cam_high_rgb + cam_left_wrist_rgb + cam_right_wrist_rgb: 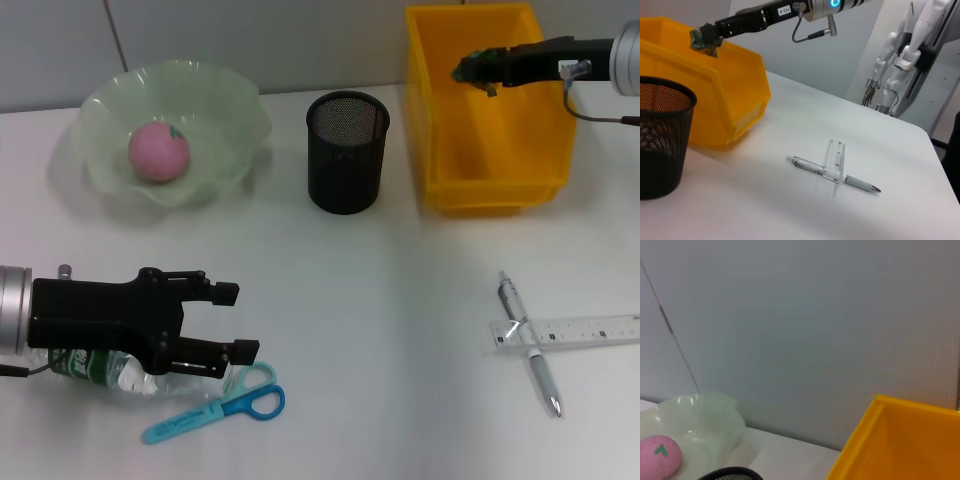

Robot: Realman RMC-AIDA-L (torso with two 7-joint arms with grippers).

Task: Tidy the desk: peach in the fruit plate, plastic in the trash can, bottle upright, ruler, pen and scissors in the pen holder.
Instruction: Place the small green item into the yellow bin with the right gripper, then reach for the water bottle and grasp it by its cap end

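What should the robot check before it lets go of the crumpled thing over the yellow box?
1. Right gripper is over the yellow bin: ok.
2. Plastic scrap is held in its tips, above the bin's opening: ok.
3. Nothing else is sitting in the bin: cannot tell, since part of the inside is hidden.
4. Peach is in the fruit plate: ok.
5. Bottle is upright: not ok, it lies on its side under the open left gripper.
6. Pen, ruler and scissors are in the pen holder: not ok, all lie on the table.
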